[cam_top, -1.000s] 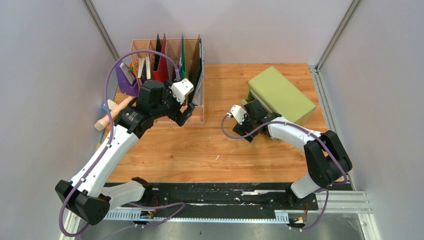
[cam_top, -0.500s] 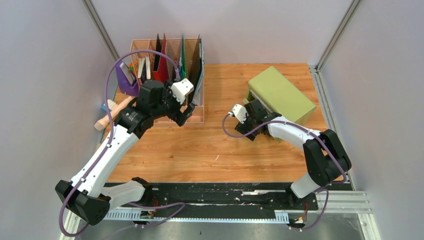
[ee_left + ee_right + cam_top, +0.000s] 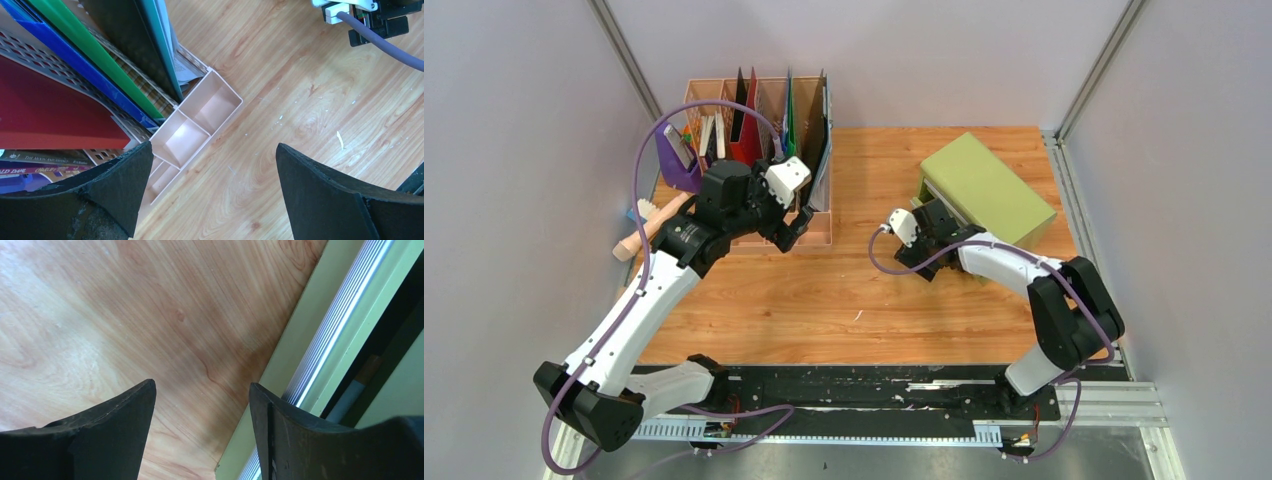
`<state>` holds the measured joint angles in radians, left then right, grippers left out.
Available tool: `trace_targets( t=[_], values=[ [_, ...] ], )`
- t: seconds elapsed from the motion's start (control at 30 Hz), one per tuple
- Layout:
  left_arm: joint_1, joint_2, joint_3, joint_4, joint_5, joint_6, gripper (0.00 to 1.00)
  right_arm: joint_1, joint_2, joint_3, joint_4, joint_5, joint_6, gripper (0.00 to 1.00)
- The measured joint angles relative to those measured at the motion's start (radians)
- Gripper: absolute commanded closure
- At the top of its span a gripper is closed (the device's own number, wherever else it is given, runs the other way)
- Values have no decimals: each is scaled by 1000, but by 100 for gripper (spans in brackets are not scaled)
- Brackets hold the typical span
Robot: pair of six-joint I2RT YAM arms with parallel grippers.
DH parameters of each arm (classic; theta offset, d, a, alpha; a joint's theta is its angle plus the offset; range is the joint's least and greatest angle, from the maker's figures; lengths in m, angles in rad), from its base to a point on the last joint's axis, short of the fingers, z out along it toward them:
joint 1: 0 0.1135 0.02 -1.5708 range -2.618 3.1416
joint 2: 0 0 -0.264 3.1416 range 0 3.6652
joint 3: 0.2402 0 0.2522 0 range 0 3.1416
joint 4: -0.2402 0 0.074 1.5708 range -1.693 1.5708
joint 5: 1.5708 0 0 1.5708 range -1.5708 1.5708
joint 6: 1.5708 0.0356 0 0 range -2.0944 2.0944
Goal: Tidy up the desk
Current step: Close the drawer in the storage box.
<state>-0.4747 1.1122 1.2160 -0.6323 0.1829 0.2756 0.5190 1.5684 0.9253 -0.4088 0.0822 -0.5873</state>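
Desk surface (image 3: 874, 290) of light orange-brown wood grain fills the middle of the top view, a black rail (image 3: 854, 385) running along its 6 o'clock edge. A pink rack (image 3: 764, 243) of upright folders stands at 11 o'clock. A green cabinet (image 3: 989, 185) sits askew at 2 o'clock. A pink-handled brush (image 3: 649, 228) lies at 9 o'clock, partly under the left arm.

The left pincer (image 3: 796, 228) hangs released at the rack's front corner, grasping nothing. The right pincer (image 3: 921, 245) is also released and bare, low by the cabinet's 8 o'clock side.

The left wrist view adds what the top view blurs. Between the fingers (image 3: 125, 185) it shows small open compartments (image 3: 195, 125) at the rack's corner. It also shows red, blue, green and black folders leaning above, and white flecks on the wood. The right wrist view shows bare wood between its fingers (image 3: 115, 415). At 3 o'clock is the cabinet's ribbed pale rail (image 3: 320, 355), with a dark gap behind it.
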Motion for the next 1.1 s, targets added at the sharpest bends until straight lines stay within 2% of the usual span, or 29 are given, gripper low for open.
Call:
trace_targets(
  t=[0.2, 0.5, 1.1],
  values=[
    [0, -1, 0, 0, 0, 0, 0, -16, 18, 0, 4, 46, 0, 31],
    [5, -3, 0, 0, 0, 0, 0, -23, 15, 0, 2, 23, -3, 31],
    [5, -3, -4, 1, 0, 2, 0, -23, 35, -12, 49, 187, -51, 31]
  ],
)
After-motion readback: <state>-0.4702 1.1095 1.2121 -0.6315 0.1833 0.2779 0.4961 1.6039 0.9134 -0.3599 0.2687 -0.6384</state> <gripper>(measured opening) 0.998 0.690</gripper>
